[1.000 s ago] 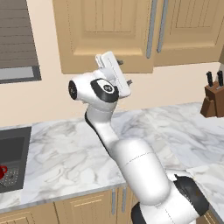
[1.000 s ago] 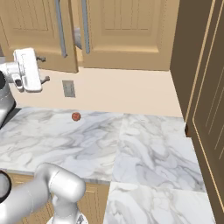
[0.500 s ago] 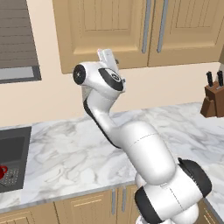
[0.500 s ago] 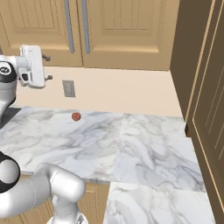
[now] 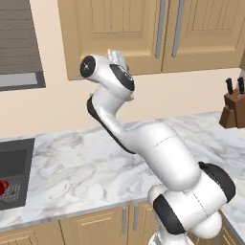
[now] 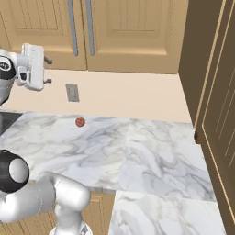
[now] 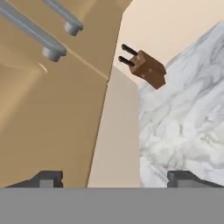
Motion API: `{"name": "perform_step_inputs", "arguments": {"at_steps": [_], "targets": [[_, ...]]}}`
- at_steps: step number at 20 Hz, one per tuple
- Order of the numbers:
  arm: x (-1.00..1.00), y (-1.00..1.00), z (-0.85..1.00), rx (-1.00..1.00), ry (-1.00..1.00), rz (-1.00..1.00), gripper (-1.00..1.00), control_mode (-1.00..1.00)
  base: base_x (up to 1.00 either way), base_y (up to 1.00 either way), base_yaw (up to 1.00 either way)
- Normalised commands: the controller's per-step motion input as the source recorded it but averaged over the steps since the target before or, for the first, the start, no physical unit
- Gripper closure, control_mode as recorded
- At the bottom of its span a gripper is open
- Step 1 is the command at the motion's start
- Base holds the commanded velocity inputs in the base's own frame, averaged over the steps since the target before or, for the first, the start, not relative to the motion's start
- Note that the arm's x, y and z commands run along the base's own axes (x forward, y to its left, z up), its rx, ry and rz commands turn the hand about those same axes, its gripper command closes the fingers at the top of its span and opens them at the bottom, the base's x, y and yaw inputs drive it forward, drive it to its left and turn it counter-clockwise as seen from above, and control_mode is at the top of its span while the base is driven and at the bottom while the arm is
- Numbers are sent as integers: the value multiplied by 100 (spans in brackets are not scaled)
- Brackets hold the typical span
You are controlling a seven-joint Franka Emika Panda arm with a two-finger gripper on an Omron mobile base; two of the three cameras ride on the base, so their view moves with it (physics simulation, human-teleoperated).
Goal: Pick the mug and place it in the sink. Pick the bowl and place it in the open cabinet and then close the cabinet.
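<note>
Both cabinet (image 5: 143, 33) doors look shut, and the gripper (image 6: 46, 70) sits just below them with its jaws spread wide, holding nothing. The mug (image 5: 3, 187) is way off to the cabinet's lower left, down in the sink (image 5: 14, 165).

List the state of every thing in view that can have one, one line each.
Cabinet: both doors shut, handles side by side.
Gripper: open, holding nothing, raised near the cabinet.
Mug: in the sink, at the picture's edge.
Sink: holds the mug.
Ball: loose on the counter by the wall.
Knife block: knives in, standing on the counter.
</note>
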Motion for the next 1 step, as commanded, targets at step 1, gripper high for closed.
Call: {"name": "perform_step_inputs", "arguments": {"at_steps": [1], "targets": [[82, 0, 0, 1, 0, 10, -100, -100, 0, 0, 0]]}}
